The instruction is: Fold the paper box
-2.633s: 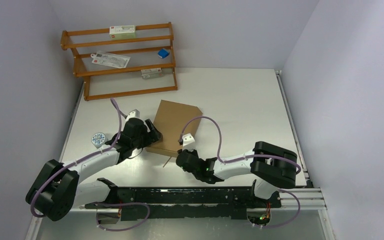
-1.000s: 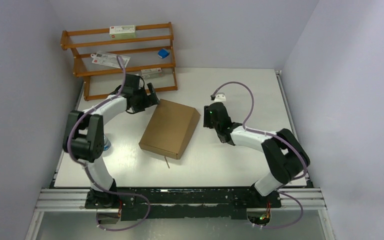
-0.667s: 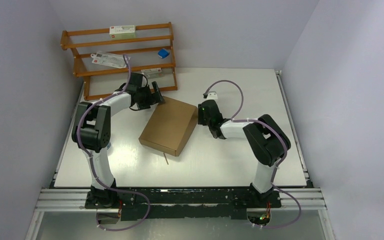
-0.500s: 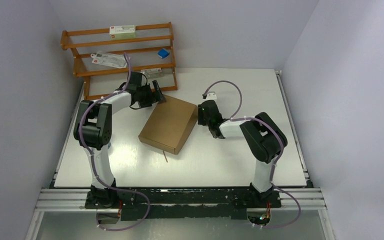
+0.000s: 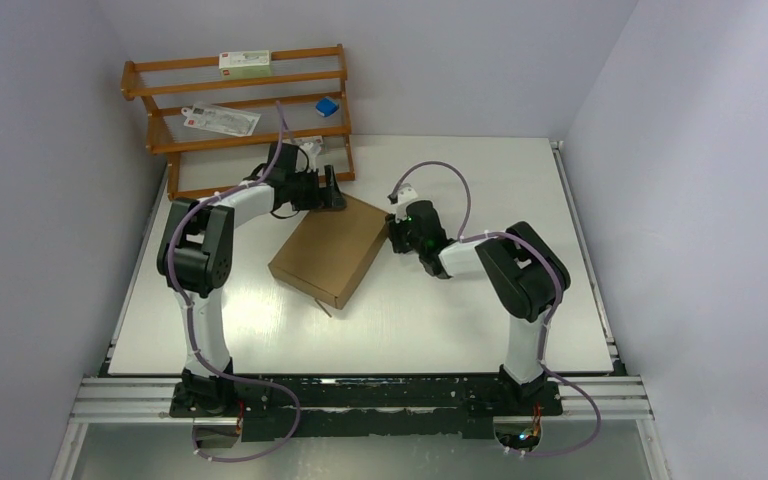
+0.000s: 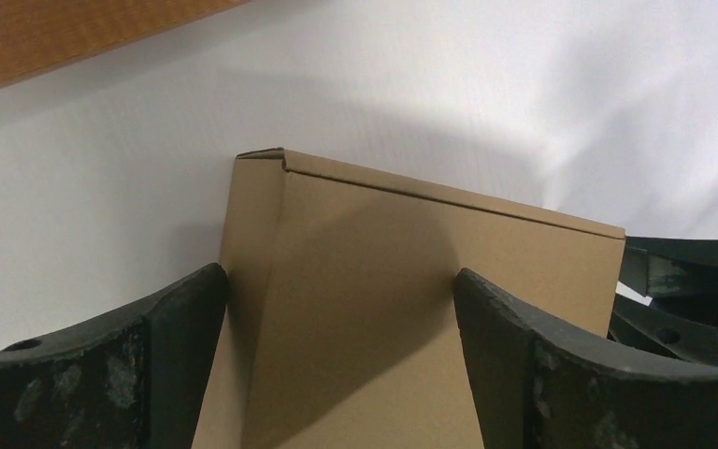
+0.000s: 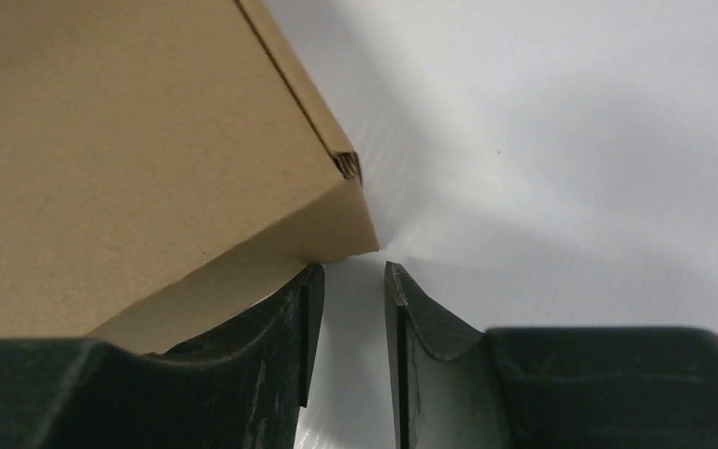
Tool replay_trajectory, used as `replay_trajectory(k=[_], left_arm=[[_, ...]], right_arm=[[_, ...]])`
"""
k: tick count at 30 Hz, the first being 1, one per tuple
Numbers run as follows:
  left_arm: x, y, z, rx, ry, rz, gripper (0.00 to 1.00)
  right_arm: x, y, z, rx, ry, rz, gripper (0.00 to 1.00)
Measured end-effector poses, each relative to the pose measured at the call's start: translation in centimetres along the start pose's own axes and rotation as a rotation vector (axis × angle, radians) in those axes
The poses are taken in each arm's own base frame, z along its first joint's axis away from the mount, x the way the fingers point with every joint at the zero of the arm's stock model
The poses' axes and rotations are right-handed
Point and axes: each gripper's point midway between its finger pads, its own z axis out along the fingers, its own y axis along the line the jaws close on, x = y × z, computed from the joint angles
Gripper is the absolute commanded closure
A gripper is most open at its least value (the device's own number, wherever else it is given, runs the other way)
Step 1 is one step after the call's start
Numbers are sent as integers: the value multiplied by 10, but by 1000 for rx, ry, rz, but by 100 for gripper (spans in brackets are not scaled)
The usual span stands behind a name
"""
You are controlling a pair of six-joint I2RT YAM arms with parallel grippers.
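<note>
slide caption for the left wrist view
Open left tool framing a corner of the brown paper box on the white table

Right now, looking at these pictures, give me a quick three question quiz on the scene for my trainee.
1. True or false: the left gripper stands wide open at a corner of the paper box.
2. The right gripper holds: A) the box, B) a white carton, C) nothing.
3. Fill in: the wooden rack stands at the table's far ___ corner.
Key: 1 true; 2 C; 3 left.
</note>
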Motion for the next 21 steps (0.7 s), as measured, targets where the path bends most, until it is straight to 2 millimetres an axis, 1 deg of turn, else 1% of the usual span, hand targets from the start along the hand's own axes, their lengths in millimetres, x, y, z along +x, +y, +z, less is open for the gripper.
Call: replay_trajectory(k=[5, 10, 14, 18, 21], left_arm=[[3, -11, 3, 30, 7, 59, 11], [10, -24, 6, 63, 20, 113, 12], [16, -35, 6, 87, 13, 147, 12], [14, -44, 7, 102, -10, 188, 12], [20, -50, 9, 103, -7, 205, 11]], right_arm=[[2, 8, -3, -73, -30, -45, 64], [8, 12, -15, -112, -92, -55, 65], [12, 13, -23, -125, -115, -63, 65], [13, 12, -27, -120, -118, -60, 65], [19, 9, -37, -103, -107, -47, 63]])
